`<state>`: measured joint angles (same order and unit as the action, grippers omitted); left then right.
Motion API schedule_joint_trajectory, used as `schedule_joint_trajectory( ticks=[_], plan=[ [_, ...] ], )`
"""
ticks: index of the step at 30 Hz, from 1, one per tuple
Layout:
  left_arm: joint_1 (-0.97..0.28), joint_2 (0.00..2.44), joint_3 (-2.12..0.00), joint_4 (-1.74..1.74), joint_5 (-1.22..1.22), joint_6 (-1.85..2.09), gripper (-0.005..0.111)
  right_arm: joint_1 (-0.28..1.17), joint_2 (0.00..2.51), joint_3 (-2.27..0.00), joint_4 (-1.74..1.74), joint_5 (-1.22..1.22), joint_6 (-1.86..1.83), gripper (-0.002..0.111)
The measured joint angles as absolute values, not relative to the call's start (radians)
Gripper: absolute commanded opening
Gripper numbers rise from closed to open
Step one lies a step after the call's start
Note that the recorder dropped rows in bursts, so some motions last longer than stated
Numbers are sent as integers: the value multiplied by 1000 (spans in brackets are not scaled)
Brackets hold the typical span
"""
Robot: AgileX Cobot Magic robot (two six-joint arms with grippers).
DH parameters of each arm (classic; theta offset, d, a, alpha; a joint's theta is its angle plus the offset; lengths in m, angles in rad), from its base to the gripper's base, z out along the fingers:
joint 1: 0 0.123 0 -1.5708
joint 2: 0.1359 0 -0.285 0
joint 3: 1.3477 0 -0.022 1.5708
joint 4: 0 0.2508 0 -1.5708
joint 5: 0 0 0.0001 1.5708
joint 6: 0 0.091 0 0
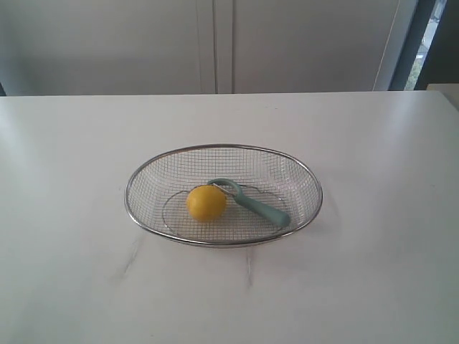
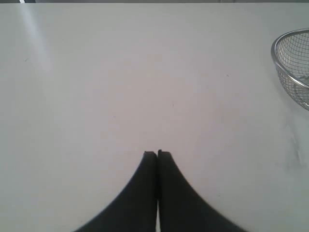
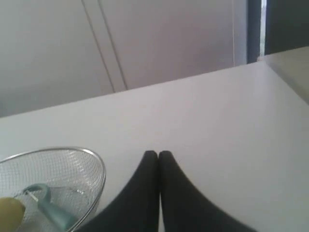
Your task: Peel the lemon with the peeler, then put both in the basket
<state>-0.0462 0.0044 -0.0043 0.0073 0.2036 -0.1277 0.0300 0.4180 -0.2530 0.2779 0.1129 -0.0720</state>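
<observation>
Closed tight, the left gripper [image 2: 157, 153] shows two black curved fingers pressed tip to tip with nothing between them. It hangs over a bare stretch of the white tabletop [image 2: 120, 87], and one end of the wide, shallow oval basket of silver wire mesh [image 2: 288, 72] lies well apart from its fingertips. The right gripper [image 3: 158, 153] is pinched together in the same way and holds nothing. It hangs high over the table, well away from the basket's thick metal rim.

In the exterior view the basket sits at the centre of the frame, a little below the middle, on the white surface with faint grey streaks. The small, round, smooth yellow lemon [image 1: 206, 203] rests on the basket's mesh floor, left of the basket's centre. Whether its skin has been cut is too fine to tell.

The slim peeler with the pale teal-green handle and curved metal blade head [image 1: 254, 204] also lies inside the basket, to the right of the lemon. Its blade head curves by the lemon's upper right side, touching it or just beside it; which of the two is unclear. The handle slants down toward the lower right and ends near the basket's wall.

Across the top of the frame, behind the table's far edge, stand pale grey cabinet doors [image 1: 215, 43].
</observation>
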Motion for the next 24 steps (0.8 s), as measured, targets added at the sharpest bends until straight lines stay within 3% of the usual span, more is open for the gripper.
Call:
schedule_joint_trajectory(
  ticks=[4,14,24],
  plan=[
    [-46,4,-4,7,204,-128,0,19,320,-141,279,6,-70,0],
    [-46,4,-4,7,204,-128,0,-127,64,-9,279,6,-91,0],
    [-46,4,-4,7,204,-128,0,-134,25,-5,274,49,-93,0]
  ],
)
